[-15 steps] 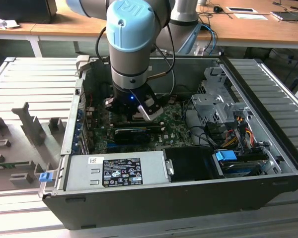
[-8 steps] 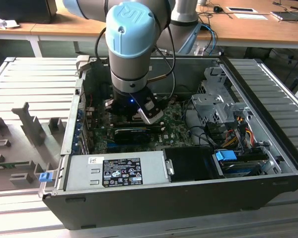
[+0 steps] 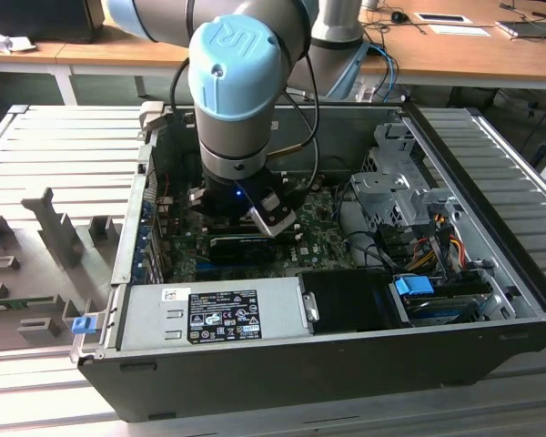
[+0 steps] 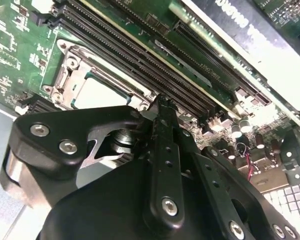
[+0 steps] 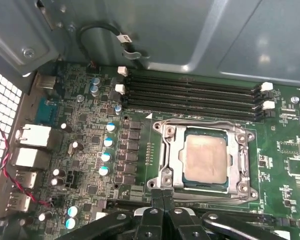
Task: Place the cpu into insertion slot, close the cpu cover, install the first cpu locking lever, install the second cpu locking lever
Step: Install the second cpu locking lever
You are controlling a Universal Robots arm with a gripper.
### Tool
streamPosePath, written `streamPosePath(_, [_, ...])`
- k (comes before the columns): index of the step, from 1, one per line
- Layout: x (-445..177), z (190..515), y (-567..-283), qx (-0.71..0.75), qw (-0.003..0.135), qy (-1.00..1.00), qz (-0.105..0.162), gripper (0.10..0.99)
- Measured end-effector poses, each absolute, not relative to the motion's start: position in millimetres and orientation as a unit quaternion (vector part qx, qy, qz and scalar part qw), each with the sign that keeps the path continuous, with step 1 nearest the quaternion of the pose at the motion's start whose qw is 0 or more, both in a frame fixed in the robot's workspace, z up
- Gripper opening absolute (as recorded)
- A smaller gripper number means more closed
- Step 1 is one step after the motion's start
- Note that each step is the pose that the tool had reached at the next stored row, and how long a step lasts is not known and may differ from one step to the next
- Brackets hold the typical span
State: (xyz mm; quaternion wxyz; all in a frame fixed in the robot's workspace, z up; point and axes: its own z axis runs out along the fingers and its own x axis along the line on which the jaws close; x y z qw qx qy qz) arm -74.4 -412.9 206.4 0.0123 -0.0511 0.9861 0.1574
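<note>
Already, the cpu (image 5: 205, 159) was seated in the insertion slot (image 5: 165, 131), framed by the cpu cover (image 5: 242, 161). Just beside it, the claw (image 5: 162, 197) was held with fingertips seemingly pressed together, empty.

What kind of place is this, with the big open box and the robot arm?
Probably a workshop or lab for putting computers together. An opened computer case lies on a metal bench, the robot's gripper hangs by the cpu on the green motherboard, and wooden desks stand behind.
</note>
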Motion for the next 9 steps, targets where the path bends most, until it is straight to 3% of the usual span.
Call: streamPosePath(9, [-77.7,195.3,-412.9,-0.051,0.013,0.983,0.177,0.106])
